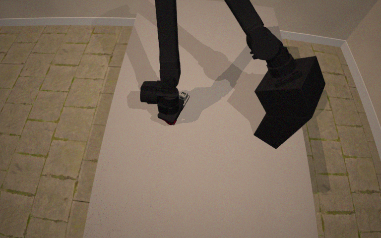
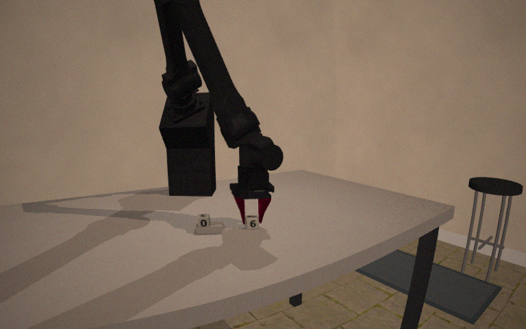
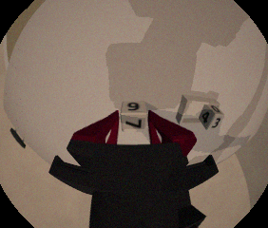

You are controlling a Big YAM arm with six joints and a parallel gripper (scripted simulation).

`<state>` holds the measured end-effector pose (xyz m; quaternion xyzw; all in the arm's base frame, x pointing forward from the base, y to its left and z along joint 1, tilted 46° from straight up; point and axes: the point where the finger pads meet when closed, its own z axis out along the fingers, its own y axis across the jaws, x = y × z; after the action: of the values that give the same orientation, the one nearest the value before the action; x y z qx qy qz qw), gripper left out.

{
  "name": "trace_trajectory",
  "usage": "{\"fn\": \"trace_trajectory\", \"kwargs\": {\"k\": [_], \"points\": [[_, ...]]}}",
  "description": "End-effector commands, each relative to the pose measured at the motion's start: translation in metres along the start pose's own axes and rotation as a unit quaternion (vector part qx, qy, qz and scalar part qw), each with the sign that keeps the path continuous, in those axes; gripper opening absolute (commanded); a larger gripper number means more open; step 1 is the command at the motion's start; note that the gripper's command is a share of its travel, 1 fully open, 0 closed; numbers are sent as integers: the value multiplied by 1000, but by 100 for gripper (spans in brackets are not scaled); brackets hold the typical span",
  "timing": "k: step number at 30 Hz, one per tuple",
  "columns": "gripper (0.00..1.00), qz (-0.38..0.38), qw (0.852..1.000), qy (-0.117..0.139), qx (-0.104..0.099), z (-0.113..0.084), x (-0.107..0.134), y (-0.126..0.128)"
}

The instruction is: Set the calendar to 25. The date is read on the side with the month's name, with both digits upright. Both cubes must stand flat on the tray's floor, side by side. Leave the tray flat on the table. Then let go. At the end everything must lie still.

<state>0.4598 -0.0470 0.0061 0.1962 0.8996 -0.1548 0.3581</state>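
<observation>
A white cube point(image 2: 252, 223) point(image 3: 134, 116) stands on the table just to the right of the tray, its 6 facing the exterior camera; the wrist view shows a 7 on its near face. My gripper point(image 2: 252, 220) point(image 3: 133, 114) point(image 1: 171, 121) points straight down with its red fingers on either side of this cube, slightly parted from it, so it is open. The second cube point(image 2: 203, 221) point(image 1: 183, 94) point(image 3: 208, 116) stands in the small pale tray point(image 2: 216, 230) point(image 3: 183, 108), showing 0 to the exterior view and 3 on top. In the top view my wrist hides the first cube.
The arm's black base box point(image 1: 289, 100) point(image 2: 190, 162) stands on the table behind the tray. The table's right edge point(image 2: 441, 212) is well away from the cubes. A stool point(image 2: 494, 187) and a dark floor mat point(image 2: 433, 281) lie beyond the table.
</observation>
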Motion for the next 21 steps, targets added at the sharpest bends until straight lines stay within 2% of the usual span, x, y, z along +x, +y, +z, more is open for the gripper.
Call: {"fn": "trace_trajectory", "kwargs": {"k": [1,2,14,16,18,21], "points": [[42,5,1000,-7,1,5,-6,-2],[45,5,1000,-7,1,5,-6,-2],[45,6,1000,-8,1,4,-8,-2],[45,12,1000,-17,-3,-5,-15,-1],[45,4,1000,-8,-6,-13,-5,4],[45,3,1000,-8,-7,-23,-4,5]]}}
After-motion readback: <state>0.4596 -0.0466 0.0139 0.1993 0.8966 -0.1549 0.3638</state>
